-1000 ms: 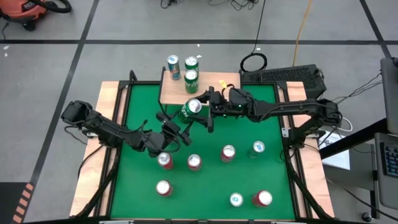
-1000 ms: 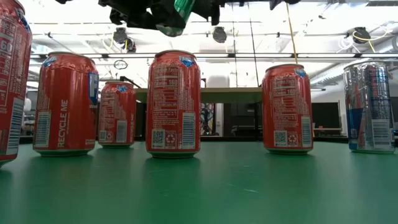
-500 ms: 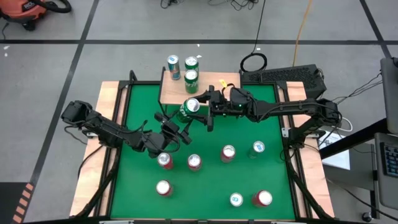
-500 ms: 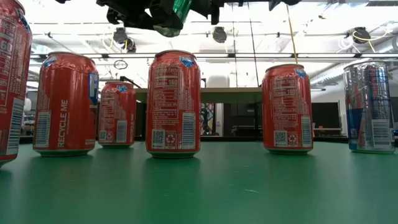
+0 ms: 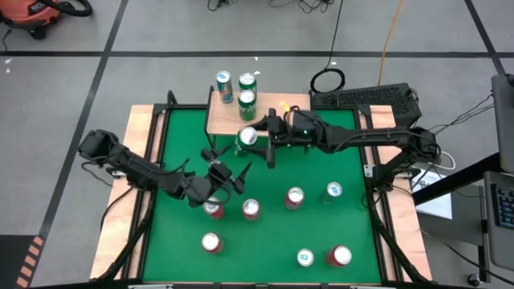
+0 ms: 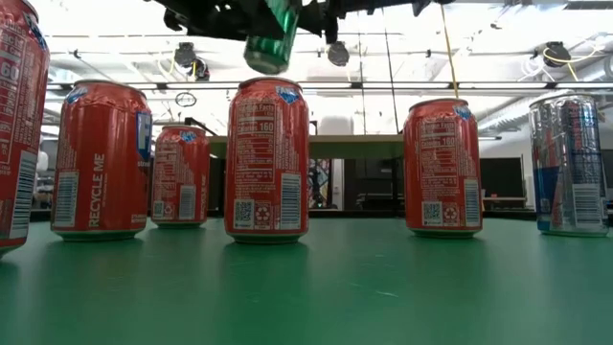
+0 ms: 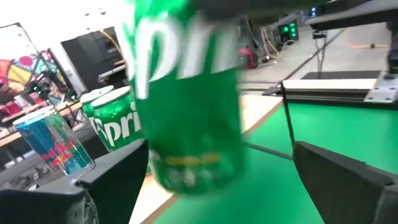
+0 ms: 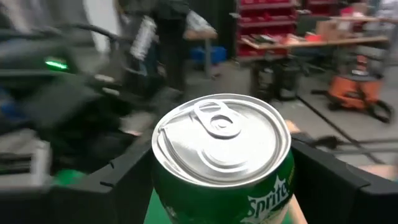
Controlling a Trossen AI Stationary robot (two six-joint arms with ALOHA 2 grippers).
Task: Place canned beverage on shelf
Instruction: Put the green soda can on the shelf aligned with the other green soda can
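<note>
A green Sprite can (image 5: 247,136) hangs over the far part of the green table (image 5: 185,144), with my right gripper (image 5: 255,138) shut on it. It shows upright at the top of the low view (image 6: 271,38). My left gripper (image 5: 227,164) is open just near-left of the can; its fingers (image 7: 106,180) stand wide on either side of the can (image 7: 186,106) without touching it. The shelf (image 5: 221,119), a light wooden plank, stands at the table's far edge, with two green cans (image 5: 247,100) and a blue-silver one (image 5: 224,84) on it. My right gripper pinches the can's side wall just below the top rim (image 8: 158,180) between its two fingers. The fingers (image 8: 323,177) come level from the table's right. The can stands about upright, pull-tab top up, lifted clear of the table.
Several red cans (image 5: 251,209) and two silver-topped ones (image 5: 333,190) stand on the near half of the green table, below and near my left arm. A keyboard (image 5: 365,98) lies at the far right.
My left gripper has opened, let go of the green can and drawn back a little toward the table's near-left. The can, tilted between both grippers before, now hangs closer to upright in my right gripper alone.
</note>
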